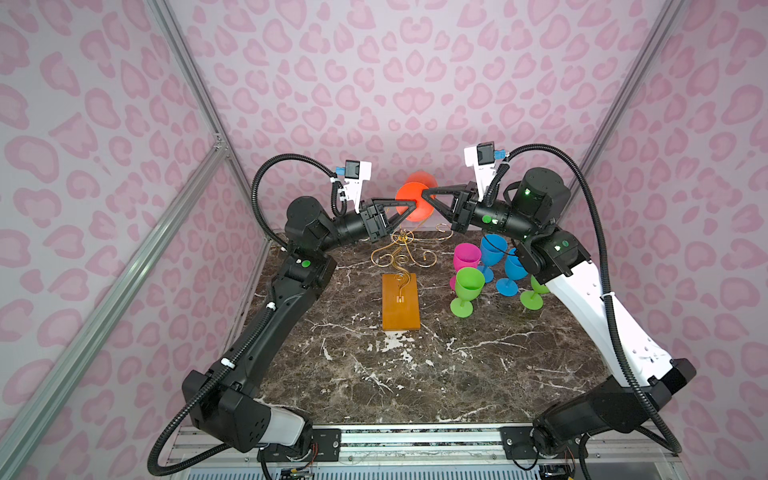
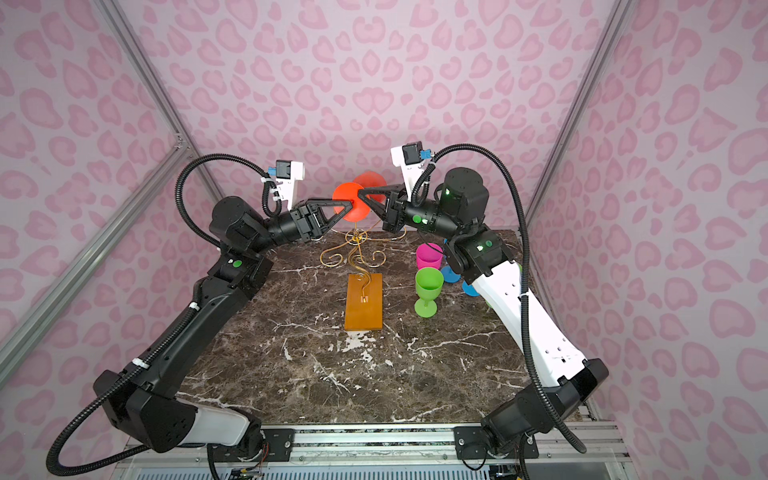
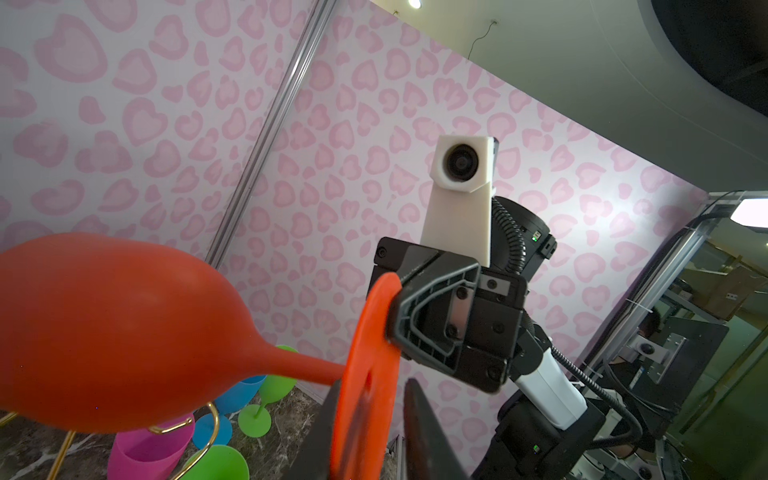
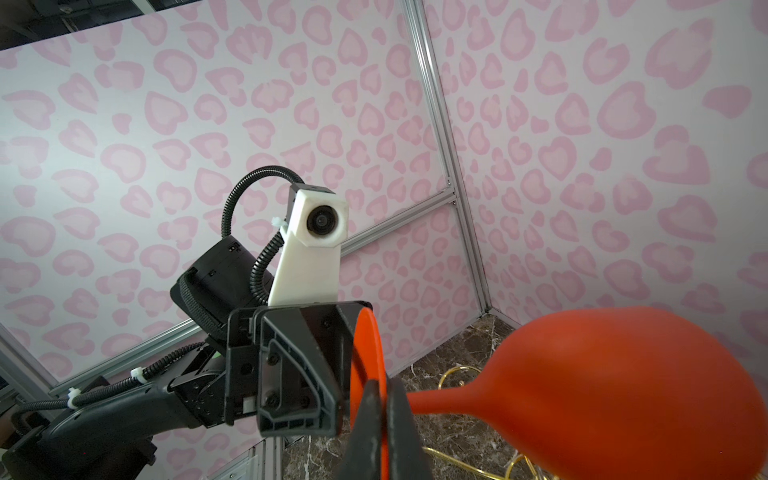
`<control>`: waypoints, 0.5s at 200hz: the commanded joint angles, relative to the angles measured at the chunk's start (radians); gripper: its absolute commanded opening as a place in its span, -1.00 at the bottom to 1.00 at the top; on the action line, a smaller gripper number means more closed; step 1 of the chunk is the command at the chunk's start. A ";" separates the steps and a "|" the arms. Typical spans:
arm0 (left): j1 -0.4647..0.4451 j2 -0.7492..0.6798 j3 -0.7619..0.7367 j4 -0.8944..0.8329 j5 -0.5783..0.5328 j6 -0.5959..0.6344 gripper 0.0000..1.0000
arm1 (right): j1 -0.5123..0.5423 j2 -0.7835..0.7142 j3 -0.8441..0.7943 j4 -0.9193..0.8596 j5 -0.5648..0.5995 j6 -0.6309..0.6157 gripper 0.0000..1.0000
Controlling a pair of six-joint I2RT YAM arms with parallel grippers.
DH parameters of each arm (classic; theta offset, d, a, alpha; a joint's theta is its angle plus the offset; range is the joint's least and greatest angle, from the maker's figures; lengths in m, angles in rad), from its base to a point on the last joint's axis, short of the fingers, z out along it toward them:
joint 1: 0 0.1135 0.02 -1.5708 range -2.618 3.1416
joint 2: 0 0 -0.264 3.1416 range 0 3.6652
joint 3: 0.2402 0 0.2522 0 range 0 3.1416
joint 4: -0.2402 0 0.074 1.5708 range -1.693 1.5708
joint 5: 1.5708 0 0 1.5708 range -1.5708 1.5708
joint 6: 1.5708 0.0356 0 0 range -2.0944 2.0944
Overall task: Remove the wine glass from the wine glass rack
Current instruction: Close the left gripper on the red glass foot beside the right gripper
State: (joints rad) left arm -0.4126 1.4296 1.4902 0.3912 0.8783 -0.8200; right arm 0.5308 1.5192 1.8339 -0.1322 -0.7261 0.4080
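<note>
Both top views show the whole layout. The orange-red plastic wine glass (image 1: pixel 415 189) (image 2: pixel 345 195) hangs sideways in the air at 12 o'clock from the flat orange-brown wooden base of the gold wire wine glass rack (image 1: pixel 400 307) (image 2: pixel 363 303), above its curled arms. The left gripper (image 1: pixel 410 204) reaches it from 9 o'clock and the right gripper (image 1: pixel 424 193) from 3 o'clock, and their tips meet at the glass's round foot. At 3 o'clock from the base, upright pink (image 1: pixel 466 257), green (image 1: pixel 468 286) and blue (image 1: pixel 492 249) plastic goblets stand bunched on the dark marble tabletop (image 1: pixel 415 374). The top views are too distant to show how the jaws sit.

The wrist views show that. In the right wrist view, the right gripper (image 4: pixel 382 432) has its fingers pressed together on the rim of the foot disc, with the stem and bowl (image 4: pixel 602 386) running away from it over gold curls. In the left wrist view, the left gripper (image 3: pixel 370 440) stands spread, with one finger on each side of the same disc. A strip of wall shows between the disc and one finger. Only this view catches the goblets under the bowl (image 3: pixel 124 332). A gold hook sits just beneath the bowl, and contact cannot be told.
</note>
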 commanded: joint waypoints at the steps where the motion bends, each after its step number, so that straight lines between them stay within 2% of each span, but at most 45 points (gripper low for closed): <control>1: -0.005 0.009 0.021 0.062 0.034 -0.032 -0.61 | 0.004 0.006 -0.005 0.012 0.020 -0.006 -1.00; 30: -0.009 0.008 0.030 0.069 0.031 -0.044 -0.92 | 0.007 0.001 -0.014 -0.001 0.027 -0.016 -1.00; 67: -0.009 -0.012 0.030 0.069 -0.012 -0.069 -0.93 | 0.006 -0.030 -0.049 -0.006 0.058 -0.033 -1.00; 75: -0.009 -0.016 0.030 0.068 -0.030 -0.087 -0.93 | 0.004 -0.041 -0.055 -0.019 0.068 -0.046 -0.77; 88: -0.009 -0.022 0.030 0.082 -0.049 -0.113 -0.93 | -0.001 -0.065 -0.070 -0.043 0.097 -0.076 -0.27; 100: -0.009 -0.029 0.034 0.076 -0.087 -0.138 -0.93 | -0.012 -0.095 -0.096 -0.055 0.122 -0.102 -0.01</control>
State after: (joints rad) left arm -0.4217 1.4235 1.5017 0.3973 0.8562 -0.8974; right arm 0.5323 1.4612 1.7721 -0.1375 -0.6643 0.3725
